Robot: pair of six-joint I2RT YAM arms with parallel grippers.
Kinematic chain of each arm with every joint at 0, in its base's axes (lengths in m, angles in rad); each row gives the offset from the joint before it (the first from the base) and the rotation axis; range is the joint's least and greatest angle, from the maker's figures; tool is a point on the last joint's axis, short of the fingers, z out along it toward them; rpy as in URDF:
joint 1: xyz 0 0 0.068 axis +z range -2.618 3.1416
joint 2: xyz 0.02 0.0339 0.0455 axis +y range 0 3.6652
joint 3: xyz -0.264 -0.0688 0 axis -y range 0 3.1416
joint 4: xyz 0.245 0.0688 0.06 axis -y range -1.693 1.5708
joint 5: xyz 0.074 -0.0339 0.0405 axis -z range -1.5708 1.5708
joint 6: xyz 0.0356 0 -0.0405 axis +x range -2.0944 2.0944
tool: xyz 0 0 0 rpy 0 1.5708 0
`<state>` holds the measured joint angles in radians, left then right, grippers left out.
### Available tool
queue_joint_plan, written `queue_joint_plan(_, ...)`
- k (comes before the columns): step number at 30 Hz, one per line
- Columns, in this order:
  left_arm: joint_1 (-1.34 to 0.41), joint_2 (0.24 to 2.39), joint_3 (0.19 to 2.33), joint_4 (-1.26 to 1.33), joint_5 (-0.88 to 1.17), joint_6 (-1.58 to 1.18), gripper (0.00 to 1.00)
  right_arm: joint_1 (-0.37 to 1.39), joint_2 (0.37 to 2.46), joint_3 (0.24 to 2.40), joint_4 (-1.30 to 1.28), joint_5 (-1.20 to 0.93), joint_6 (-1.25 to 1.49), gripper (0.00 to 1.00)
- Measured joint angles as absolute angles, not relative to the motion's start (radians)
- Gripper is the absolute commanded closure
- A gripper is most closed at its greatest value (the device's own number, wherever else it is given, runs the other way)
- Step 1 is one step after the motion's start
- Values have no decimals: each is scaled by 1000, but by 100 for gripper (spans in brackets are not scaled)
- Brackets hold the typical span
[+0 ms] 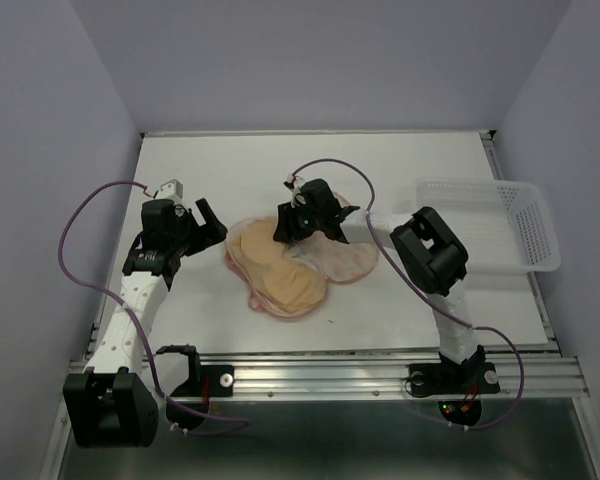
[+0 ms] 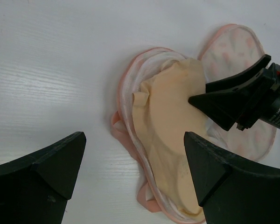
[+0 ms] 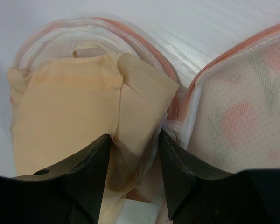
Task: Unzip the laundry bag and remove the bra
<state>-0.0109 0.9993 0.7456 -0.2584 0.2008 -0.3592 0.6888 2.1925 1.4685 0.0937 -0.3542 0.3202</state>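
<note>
The laundry bag [image 1: 348, 262] lies unzipped and spread open mid-table, its printed mesh lining and pink zip edge showing in the right wrist view [image 3: 242, 107] and the left wrist view [image 2: 233, 51]. The tan bra [image 1: 275, 268] lies on the bag's left half, largely uncovered. My right gripper [image 1: 292, 228] is down on the bra's far edge, jaws part open around a raised fold of it [image 3: 135, 140], with the bra [image 3: 65, 107] spreading left. My left gripper [image 1: 212, 222] is open and empty, hovering left of the bag [image 2: 135, 137], with the bra [image 2: 172, 121] ahead of it.
A clear plastic mesh basket [image 1: 510, 235] stands at the right edge of the white table [image 1: 400, 160]. Purple walls close in the back and sides. The right arm's forearm reaches across above the bag's right half.
</note>
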Motion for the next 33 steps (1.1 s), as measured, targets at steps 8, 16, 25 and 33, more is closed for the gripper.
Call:
queue_joint_plan(8,-11,999,745,-257,202,-359,1,689,1876,1111,109,-162,446,39)
queue_joint_plan(16,-11,999,745,-257,202,-359,1,689,1705,952,120,-112,516,31)
queue_joint_plan(25,-11,999,744,-255,202,-360,1,689,1832,1226,132,-156,439,30)
queue_joint_plan(33,-11,999,741,-253,201,-360,1,689,2035,1343,120,-167,413,22)
